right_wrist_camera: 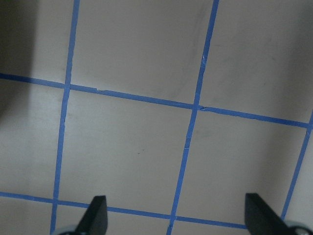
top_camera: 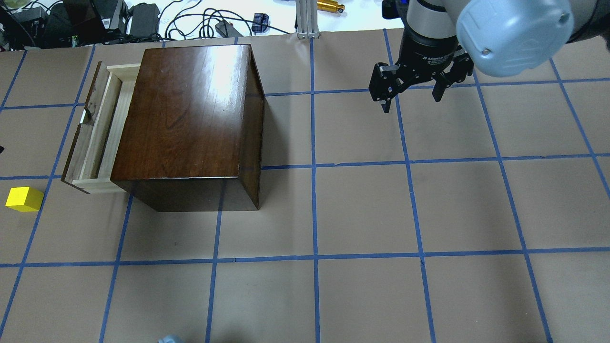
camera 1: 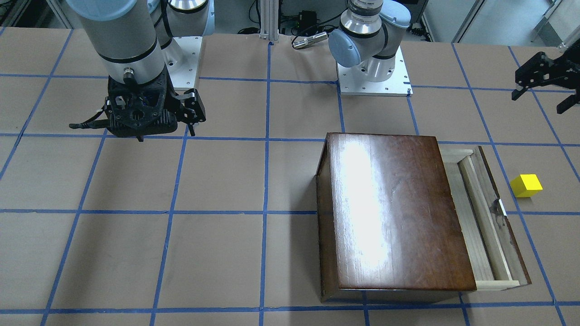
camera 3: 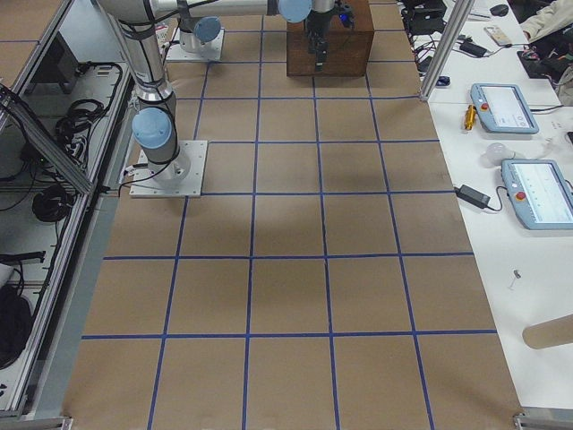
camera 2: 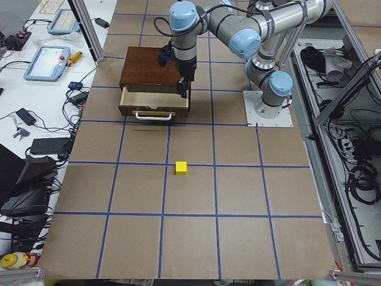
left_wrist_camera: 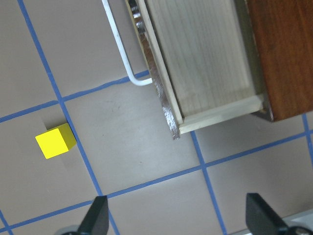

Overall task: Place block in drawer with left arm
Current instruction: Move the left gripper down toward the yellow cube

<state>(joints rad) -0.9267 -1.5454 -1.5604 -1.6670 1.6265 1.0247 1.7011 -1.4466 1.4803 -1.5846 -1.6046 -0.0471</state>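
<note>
The yellow block (camera 1: 526, 185) lies on the brown table beside the drawer's front panel; it also shows in the overhead view (top_camera: 24, 198) and the left wrist view (left_wrist_camera: 55, 142). The drawer (camera 1: 480, 217) of the dark-brown box (camera 1: 389, 213) is pulled partly open and holds nothing (left_wrist_camera: 205, 58). My left gripper (camera 1: 541, 97) is open and empty, raised well above the table, off to the side of block and drawer. My right gripper (top_camera: 411, 101) is open and empty, far from the box over bare table.
The drawer's white handle (left_wrist_camera: 122, 49) sticks out toward the block. Blue tape lines grid the table. The left arm's base plate (camera 1: 374, 77) stands behind the box. Cables and devices (top_camera: 143, 19) lie beyond the table's far edge.
</note>
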